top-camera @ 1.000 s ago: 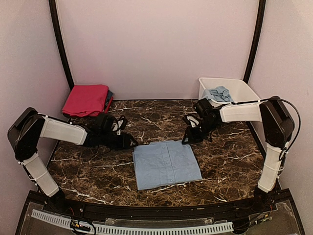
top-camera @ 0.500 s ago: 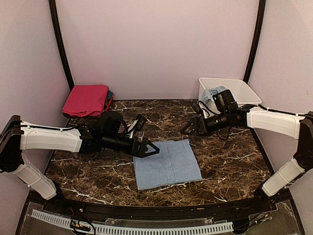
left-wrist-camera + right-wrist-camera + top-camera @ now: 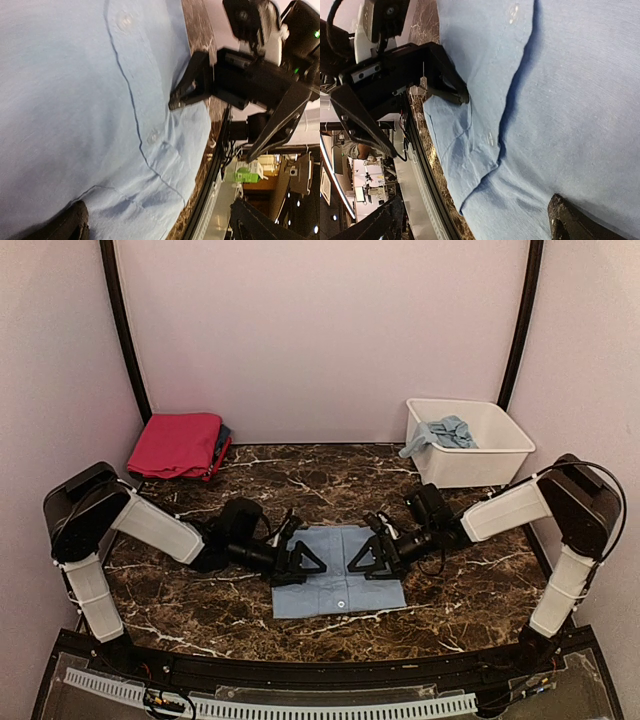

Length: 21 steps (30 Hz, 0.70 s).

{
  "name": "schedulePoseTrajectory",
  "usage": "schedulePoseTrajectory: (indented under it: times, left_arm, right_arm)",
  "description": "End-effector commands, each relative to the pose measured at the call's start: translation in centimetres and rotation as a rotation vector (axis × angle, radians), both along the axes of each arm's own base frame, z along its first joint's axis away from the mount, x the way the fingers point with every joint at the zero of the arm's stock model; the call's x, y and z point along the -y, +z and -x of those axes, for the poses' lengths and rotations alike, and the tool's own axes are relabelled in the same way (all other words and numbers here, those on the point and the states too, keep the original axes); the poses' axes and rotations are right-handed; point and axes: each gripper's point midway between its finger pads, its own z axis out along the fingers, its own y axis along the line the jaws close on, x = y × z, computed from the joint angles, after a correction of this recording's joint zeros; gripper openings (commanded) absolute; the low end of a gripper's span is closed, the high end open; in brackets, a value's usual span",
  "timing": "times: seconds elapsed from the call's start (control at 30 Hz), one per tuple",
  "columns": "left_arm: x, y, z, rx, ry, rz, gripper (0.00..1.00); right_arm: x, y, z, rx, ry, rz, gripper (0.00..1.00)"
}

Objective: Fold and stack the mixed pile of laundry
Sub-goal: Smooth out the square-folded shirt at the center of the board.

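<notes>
A pale blue button shirt (image 3: 340, 587) lies folded flat on the marble table (image 3: 180, 585), near the middle. My left gripper (image 3: 306, 562) is open, low over the shirt's left edge. My right gripper (image 3: 364, 558) is open, low over its right part, facing the left one. In the left wrist view the shirt (image 3: 75, 100) fills the left and middle of the frame, with my left gripper (image 3: 160, 231) spread wide over it and the right gripper's fingers (image 3: 192, 85) pressing its far edge. In the right wrist view the shirt (image 3: 570, 100) lies under my open right gripper (image 3: 485, 226), with the left gripper's fingers (image 3: 445, 85) opposite.
A folded magenta-pink stack (image 3: 178, 443) with a dark piece (image 3: 223, 440) beneath sits at the back left. A white plastic tub (image 3: 480, 462) at the back right holds crumpled pale blue cloth (image 3: 445, 432). The table's front rail (image 3: 300, 670) runs close to the shirt.
Both arms have moved forward from the back edge of the blue shirt, the grippers now facing each other over it. The shirt looks slightly narrower.
</notes>
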Motion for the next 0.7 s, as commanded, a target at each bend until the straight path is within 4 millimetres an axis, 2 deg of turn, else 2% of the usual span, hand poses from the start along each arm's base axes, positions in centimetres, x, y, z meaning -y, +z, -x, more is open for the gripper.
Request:
schedulePoseTrajectory:
  times: [0.0,0.07,0.13,0.17,0.2,0.23,0.27,0.3,0.37,0.43,0.5,0.67]
  left_arm:
    - [-3.9,-3.1,-3.3,-0.043,0.135,-0.074,0.99]
    - [-4.2,-3.3,-4.2,-0.025,0.134,-0.103,0.99]
    - [-4.4,-2.2,-5.0,0.015,0.129,-0.123,0.99]
    - [-4.2,-0.3,-5.5,0.078,0.12,-0.102,0.99]
    - [-4.5,0.3,-5.5,0.092,0.119,-0.119,0.99]
    - [-4.2,2.7,-6.0,0.159,0.109,-0.096,0.99]
    - [-4.4,3.4,-5.9,0.164,0.106,-0.103,0.99]
    - [-4.2,5.4,-6.1,0.204,0.106,-0.076,0.99]
    - [-3.8,7.5,-6.8,0.25,0.114,-0.042,0.99]
    - [-3.1,8.3,-8.1,0.286,0.118,-0.043,0.99]
    - [-2.2,8.4,-9.5,0.304,0.111,-0.046,0.99]
    - [-0.4,7.5,-12.5,0.303,0.122,-0.007,0.99]
  right_arm:
    - [-0.8,-1.2,-0.8,-0.011,-0.028,-0.048,0.97]
    - [-1.0,-1.1,-0.7,-0.016,-0.031,-0.053,0.97]
    - [-1.0,0.2,-1.0,0.024,-0.029,-0.057,0.97]
    - [-0.9,1.3,-1.4,0.059,-0.034,-0.054,0.97]
    - [-0.8,2.3,-2.0,0.099,-0.044,-0.046,0.97]
    - [-0.6,3.3,-2.6,0.132,-0.056,-0.041,0.98]
    - [-0.5,4.4,-3.3,0.162,-0.066,-0.047,0.98]
    - [-0.5,5.5,-4.1,0.185,-0.076,-0.06,0.98]
    - [-0.9,7.1,-5.6,0.219,-0.083,-0.09,0.99]
    - [-1.6,7.9,-7.2,0.232,-0.083,-0.107,0.99]
    - [-2.3,7.9,-8.8,0.232,-0.086,-0.123,0.98]
    - [-3.1,6.2,-11.6,0.17,-0.096,-0.177,0.98]
